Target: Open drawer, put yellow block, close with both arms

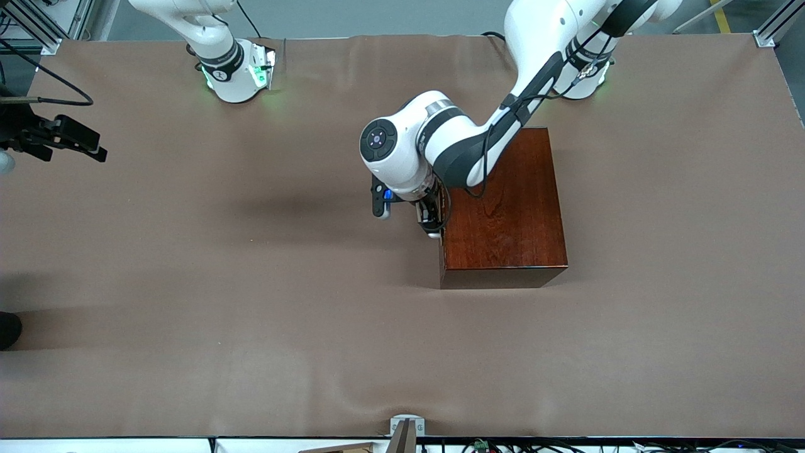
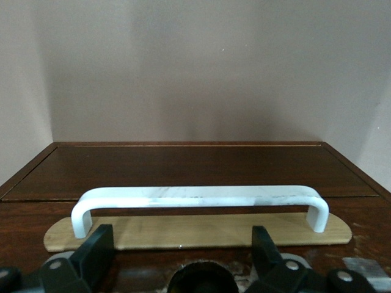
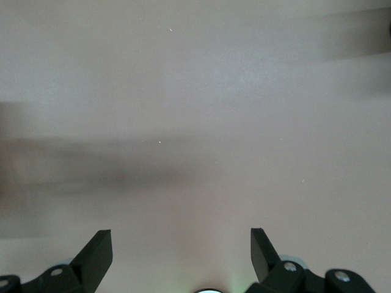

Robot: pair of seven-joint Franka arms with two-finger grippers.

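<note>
Drawer [image 1: 444, 217] handle [image 2: 198, 201] shows ahead of left gripper's [image 2: 180, 247] wide-spread fingers [image 2: 98, 247].

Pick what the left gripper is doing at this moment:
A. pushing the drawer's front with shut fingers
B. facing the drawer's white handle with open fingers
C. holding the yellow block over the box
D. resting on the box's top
B: in the left wrist view the left gripper has its fingers spread wide, facing the white handle of the drawer; nothing is between them, and no yellow block is visible.
</note>
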